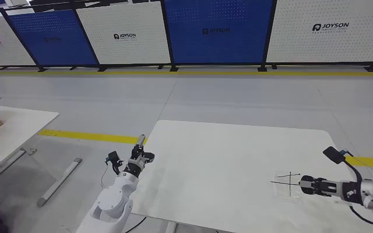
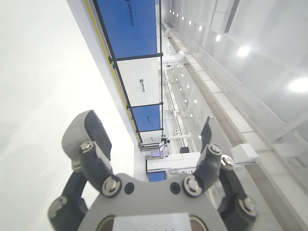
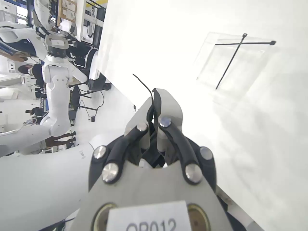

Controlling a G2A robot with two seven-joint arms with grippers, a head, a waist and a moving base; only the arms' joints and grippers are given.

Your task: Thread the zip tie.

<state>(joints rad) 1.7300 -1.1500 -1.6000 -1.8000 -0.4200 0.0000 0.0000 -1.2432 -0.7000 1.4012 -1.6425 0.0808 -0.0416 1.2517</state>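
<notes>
A white surface with rounded corners stands on a pale grey floor in a large hall. Nearest on the robot's right, the right arm is held well above the surface's near right part. Its jaws are clenched on a thin black zip tie, and a long curved tail of it sticks out past the tips. Below and beyond those tips, apart from them, a clear tray sits flat on the surface. It holds two more black zip ties that cross each other, one long and one laid across it near its head. From above they read as a small dark cross.

On the other side, the left arm rises at the surface's left edge. Its jaws are released, spread wide with nothing between them.

Farther out, a second white table stands off to the left. A yellow floor line runs behind the surface, and blue and white pegboard panels close off the back.
</notes>
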